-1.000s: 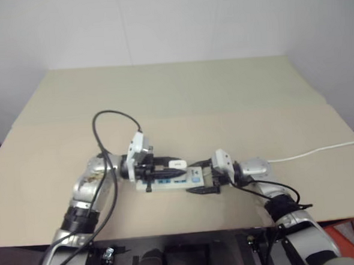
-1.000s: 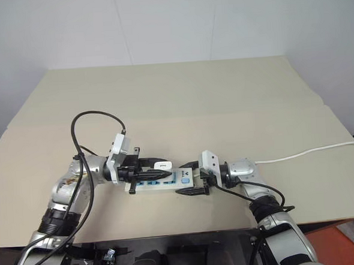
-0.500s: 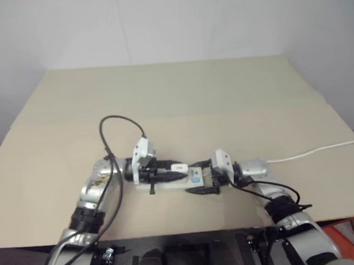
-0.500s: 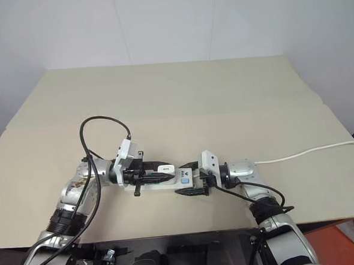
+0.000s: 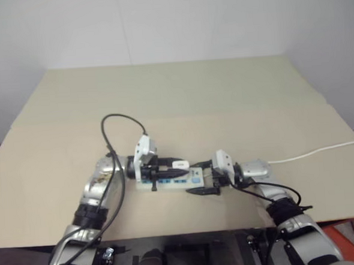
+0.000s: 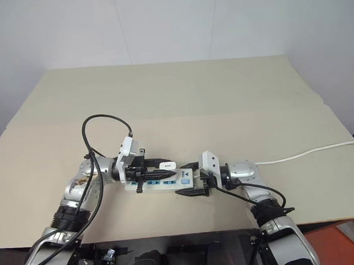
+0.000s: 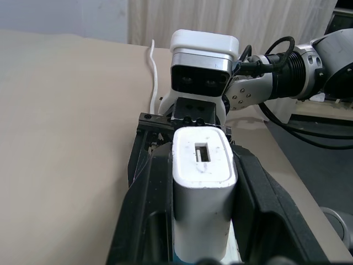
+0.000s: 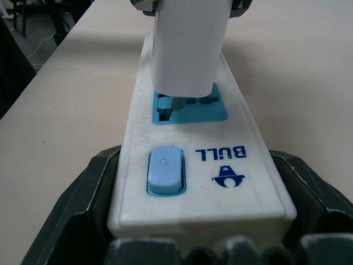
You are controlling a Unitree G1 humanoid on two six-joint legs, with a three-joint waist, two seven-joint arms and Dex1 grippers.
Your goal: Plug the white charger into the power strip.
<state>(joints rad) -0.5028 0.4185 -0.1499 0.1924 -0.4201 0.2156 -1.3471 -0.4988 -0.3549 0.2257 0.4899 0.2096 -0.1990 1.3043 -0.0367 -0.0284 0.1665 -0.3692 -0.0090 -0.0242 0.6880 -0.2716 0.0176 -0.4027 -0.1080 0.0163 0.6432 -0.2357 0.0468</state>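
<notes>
In the left eye view, the power strip (image 5: 171, 181) is seen lying on the table (image 5: 175, 102), between the two arms near the front edge. The left claw (image 5: 174, 169) is closed on the white charger (image 5: 179, 165), which is held over the strip's socket faces. The strip's switch end is straddled by the right claw (image 5: 202, 178), whose fingers stand wide on either side of it, so the bar is braced. A thin white cord (image 5: 316, 151) runs off across the table to the right.

In the right eye view the same arrangement is shown.

In the left wrist view, the charger is seen pinched between the two black fingers (image 7: 146, 215), its end face with a small slot turned up towards the camera.

In the right wrist view, the charger is seen standing over the blue socket face (image 8: 190, 107) next to the blue switch (image 8: 164, 169), just above or barely entering it; how deep the pins sit cannot be told. The socket holes at the near edge are left uncovered, so the block may be offset or tilted.

If it is pressed down misaligned, the pins could jam on the socket face. The charger could also slip or rotate in the grip, or the strip could be pushed out of the right claw's brace.
</notes>
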